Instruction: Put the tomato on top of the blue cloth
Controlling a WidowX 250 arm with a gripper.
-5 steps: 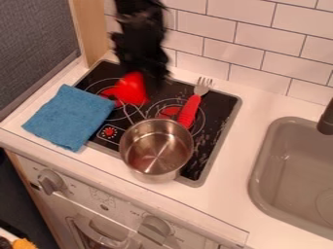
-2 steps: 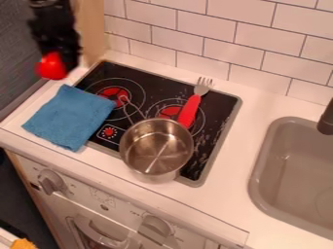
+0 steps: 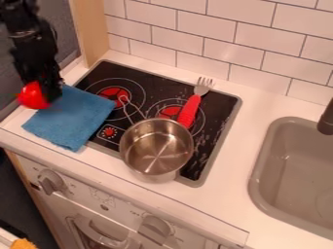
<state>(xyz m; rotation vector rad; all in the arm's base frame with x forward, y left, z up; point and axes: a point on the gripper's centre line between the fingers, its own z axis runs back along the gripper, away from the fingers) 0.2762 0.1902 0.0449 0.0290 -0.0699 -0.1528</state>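
At the left of the camera view hangs my black gripper (image 3: 44,90), shut on the red tomato (image 3: 33,95). Both are over the upper left edge of the blue cloth (image 3: 68,119); I cannot tell whether the tomato touches it. The cloth lies flat on the white counter at the left, its right part overlapping the black stove top.
On the stove top (image 3: 218,104) a metal pot (image 3: 156,148) stands at the front, with a red-handled fork (image 3: 190,109) behind it. A grey sink (image 3: 260,180) is at the right. A wooden post (image 3: 91,26) rises behind the gripper.
From over the back of the stove, the gripper has carried the tomato left, then down and toward the cloth's upper left edge. Cloth, pot and fork have stayed put.
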